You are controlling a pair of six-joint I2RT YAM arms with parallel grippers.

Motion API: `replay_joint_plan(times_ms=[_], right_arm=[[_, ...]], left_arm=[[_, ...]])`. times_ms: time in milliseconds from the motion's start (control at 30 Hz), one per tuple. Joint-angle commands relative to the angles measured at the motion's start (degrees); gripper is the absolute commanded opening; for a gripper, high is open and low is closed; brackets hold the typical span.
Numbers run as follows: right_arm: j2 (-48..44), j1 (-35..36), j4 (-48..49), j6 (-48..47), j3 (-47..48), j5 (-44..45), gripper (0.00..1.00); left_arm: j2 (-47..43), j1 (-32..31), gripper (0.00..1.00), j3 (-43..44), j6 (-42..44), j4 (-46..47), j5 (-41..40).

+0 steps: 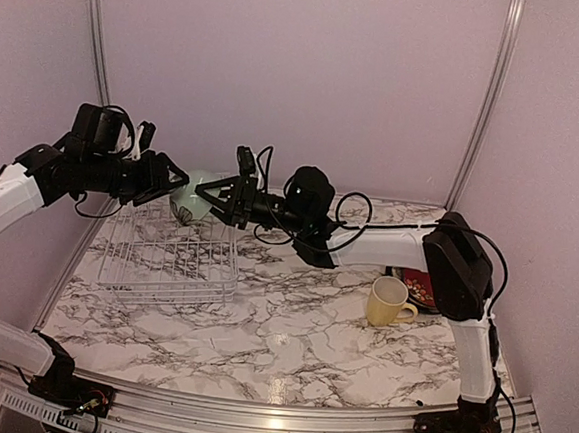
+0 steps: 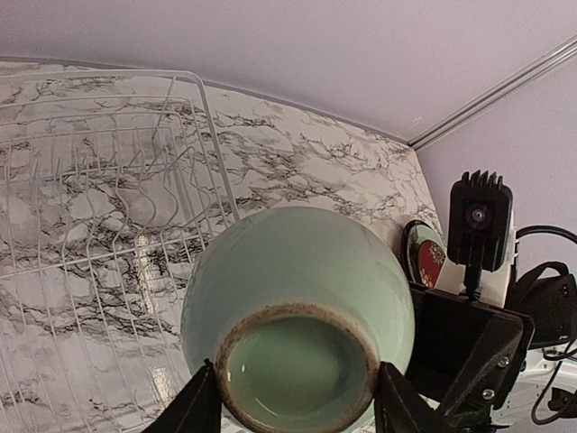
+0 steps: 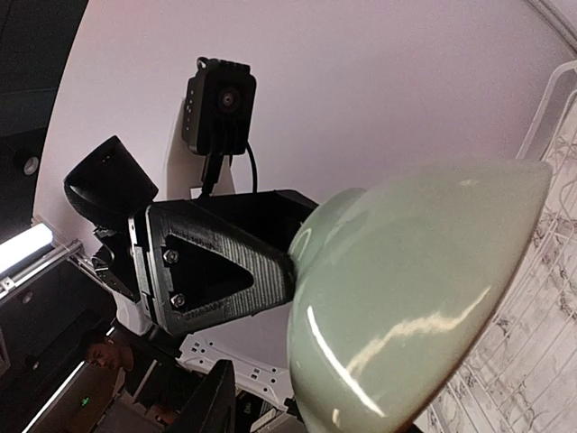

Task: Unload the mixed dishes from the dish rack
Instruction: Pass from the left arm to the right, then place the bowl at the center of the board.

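Observation:
The small pale-green bowl [image 1: 188,207] hangs in the air over the far side of the white wire dish rack [image 1: 166,257]. My left gripper [image 1: 175,183] is shut on the bowl's foot ring [image 2: 297,361], one finger [image 2: 191,408] on each side of it. My right gripper [image 1: 223,197] is open just right of the bowl, and its one visible finger [image 3: 212,401] stands apart from the bowl's wall [image 3: 415,298]. The pale yellow mug [image 1: 388,302] stands on the table at the right. A red-patterned plate [image 1: 420,286] lies behind it and also shows in the left wrist view [image 2: 431,262].
The rack [image 2: 90,225] holds no dishes that I can see. The marble table [image 1: 289,347] runs to pale walls at the back and sides. The right arm's forearm [image 1: 367,245] stretches across above the table's back half.

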Motion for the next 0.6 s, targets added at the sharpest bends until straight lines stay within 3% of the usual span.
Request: replay_joint_plan(times_ms=[0,167,233,333,500,567], right_arm=[[0.52,0.62,6.76,3.26,2.51,-0.12,0.31],[-0.17,0.55,6.11,2.04,1.56,0.16,0.0],[-0.73,0.3,5.08,0.97,1.15,0.25,0.0],[-2.53,-0.29,4.54,-0.73,-1.12,0.5,0.0],[-8.15,-2.57,-4.02,-9.46,-6.32,1.65,0.0],[-11.38,-3.77,-9.0,-14.58,-8.83,2.21,0.0]], left_arm=[[-2.19,-0.02,0.23,-2.63,-1.99,8.06,3.74],[-3.3,-0.02,0.25,-5.07,-3.23,10.06,5.15],[-3.92,-0.02,0.29,-6.07,-3.69,10.87,5.73],[-5.27,-0.02,0.53,-6.7,-3.72,10.3,3.98],[-7.52,-0.02,0.83,-6.15,-2.01,6.72,-1.48],[-8.42,-0.02,0.89,-5.94,-1.26,5.5,-3.27]])
